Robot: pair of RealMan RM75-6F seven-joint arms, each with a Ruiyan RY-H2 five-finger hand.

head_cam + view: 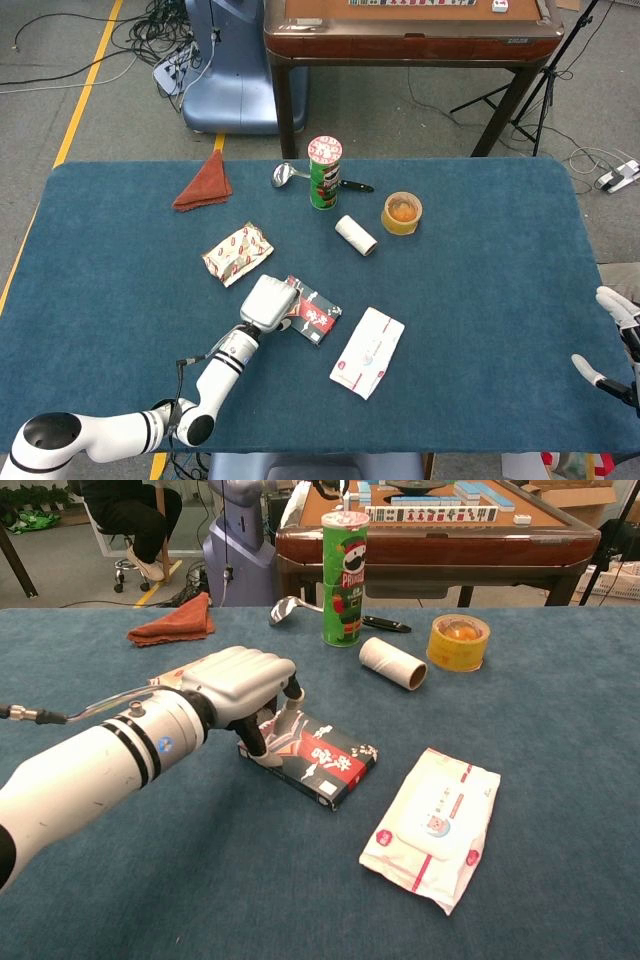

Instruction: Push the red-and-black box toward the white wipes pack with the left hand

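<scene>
The red-and-black box [316,312] [325,759] lies flat near the middle of the blue table, a short gap left of the white wipes pack [367,351] [436,823]. My left hand [269,302] [245,683] rests against the box's left end, fingers curled down and touching it, holding nothing. The box's left end is hidden under the hand in the chest view. My right hand [612,344] shows only at the right edge of the head view, fingers apart, over the table's right edge.
Behind the box lie a snack packet [237,253], a white roll [355,235] [392,663], a green chips can [324,172] [343,577], a tape roll [402,212] [459,641], a spoon [284,175] and a red cloth [205,184] [172,622]. A wooden table [410,35] stands beyond.
</scene>
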